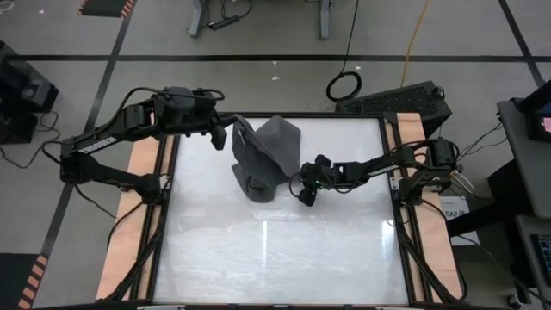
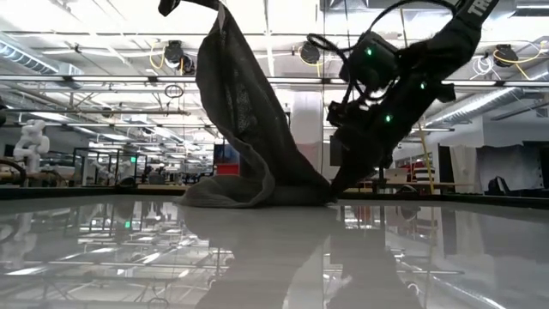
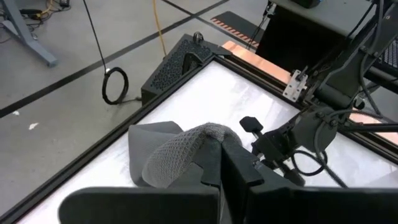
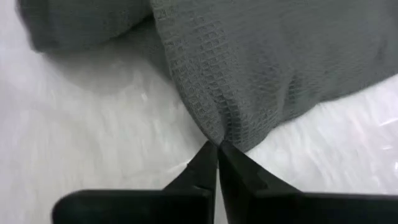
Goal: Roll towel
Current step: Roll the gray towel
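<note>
The towel (image 1: pixel 263 155), a dark grey waffle-weave cloth, lies at the far middle of the white tabletop (image 1: pixel 275 258), with one part bunched on the surface and another part lifted clear of it. In the low view the towel (image 2: pixel 244 120) rises from a crumpled heap on the tabletop (image 2: pixel 257 257) as a tall draped sheet, its upper corner carried high near the top of the picture and its lower edge drawn out along the surface.

The left tool (image 1: pixel 222 133) is raised at the far left side of the cloth; in the left wrist view its dark fingers (image 3: pixel 217 163) are closed on a fold of the towel (image 3: pixel 177 155), which bulges out beside them. The right tool (image 1: pixel 307 191) is low at the near right side of the cloth, down at the surface; in the right wrist view its fingers (image 4: pixel 205 169) are pressed together with an edge of the towel (image 4: pixel 261 68) pinched at their tips.

Beyond the far right corner of the tabletop a black box (image 1: pixel 405 102) and a coiled cable ring (image 1: pixel 344 85) lie on the floor.
</note>
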{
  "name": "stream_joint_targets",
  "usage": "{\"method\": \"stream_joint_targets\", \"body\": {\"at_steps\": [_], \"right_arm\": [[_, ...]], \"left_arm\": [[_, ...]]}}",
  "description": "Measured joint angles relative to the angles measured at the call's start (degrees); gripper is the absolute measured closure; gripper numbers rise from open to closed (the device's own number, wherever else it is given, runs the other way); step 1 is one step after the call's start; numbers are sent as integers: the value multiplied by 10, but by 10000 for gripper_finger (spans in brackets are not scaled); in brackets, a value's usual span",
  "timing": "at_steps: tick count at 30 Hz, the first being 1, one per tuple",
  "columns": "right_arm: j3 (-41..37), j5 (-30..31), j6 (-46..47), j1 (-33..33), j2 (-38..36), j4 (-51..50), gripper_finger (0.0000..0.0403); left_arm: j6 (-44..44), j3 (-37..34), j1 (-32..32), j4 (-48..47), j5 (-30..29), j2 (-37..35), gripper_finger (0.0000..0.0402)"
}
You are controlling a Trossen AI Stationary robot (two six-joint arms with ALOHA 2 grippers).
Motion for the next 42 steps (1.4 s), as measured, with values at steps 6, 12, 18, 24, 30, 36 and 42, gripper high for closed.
{"method": "stream_joint_targets", "body": {"at_steps": [6, 12, 18, 24, 30, 36, 42], "right_arm": [[70, -5, 14, 4, -65, -118, 402], [189, 57, 27, 9, -116, -294, 402], [326, 111, 31, 9, -126, -435, 403], [463, 178, 29, 9, -126, -501, 403], [592, 215, -11, 9, -127, -525, 403], [685, 235, -58, 8, -126, -525, 402], [752, 237, -114, 7, -126, -518, 402]], "left_arm": [[1, 0, 0, 1, 0, 0, 402], [1, 0, 0, 13, 17, -1, 402], [1, -1, -1, 118, 66, -11, 402], [1, -1, -1, 266, 75, -30, 402], [0, 0, -1, 376, 75, -47, 402], [0, 25, -1, 387, 75, -53, 402], [2, 78, -1, 392, 75, -43, 402]]}}
